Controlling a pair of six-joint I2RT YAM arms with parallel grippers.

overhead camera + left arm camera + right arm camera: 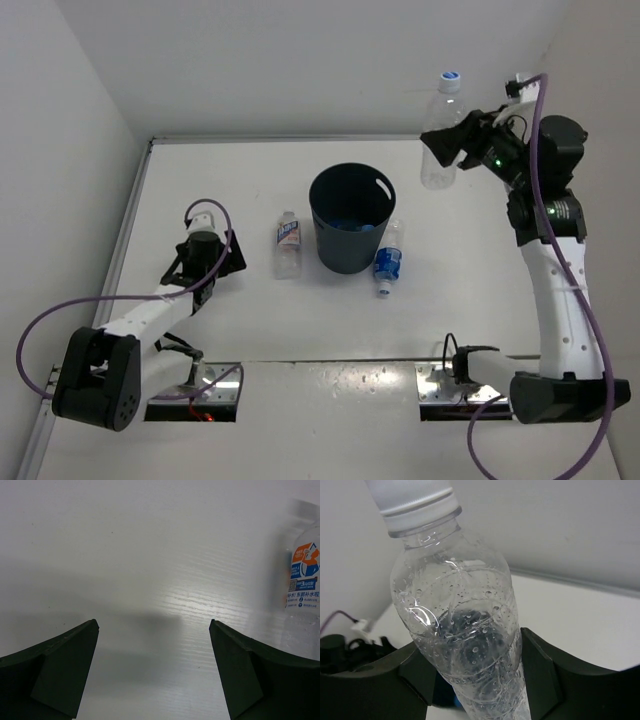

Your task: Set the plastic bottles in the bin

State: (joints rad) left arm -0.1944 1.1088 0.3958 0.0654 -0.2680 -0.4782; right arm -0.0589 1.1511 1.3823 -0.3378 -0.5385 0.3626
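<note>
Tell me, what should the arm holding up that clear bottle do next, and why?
Probably swing the right hand leftward until the unlabelled bottle hangs over the bin. The hand is clamped on the bottle, held up off the table, but it sits well to the right of the bin's open mouth, so letting go now would likely miss.

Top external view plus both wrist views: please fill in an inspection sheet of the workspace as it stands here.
Surface: white table, with two cut-outs at its near edge.
Job's things: bin upright mid-table, something blue inside; white-label bottle lying to its left; blue-label bottle lying close by its right side; unlabelled bottle held in the air at far right.
Clutter: nothing seen.
Grippers: left gripper open, empty, low over the table; right gripper shut on the unlabelled bottle.
Cables: purple cables loop from both arms, away from the bottles.
Surroundings: white walls.
</note>
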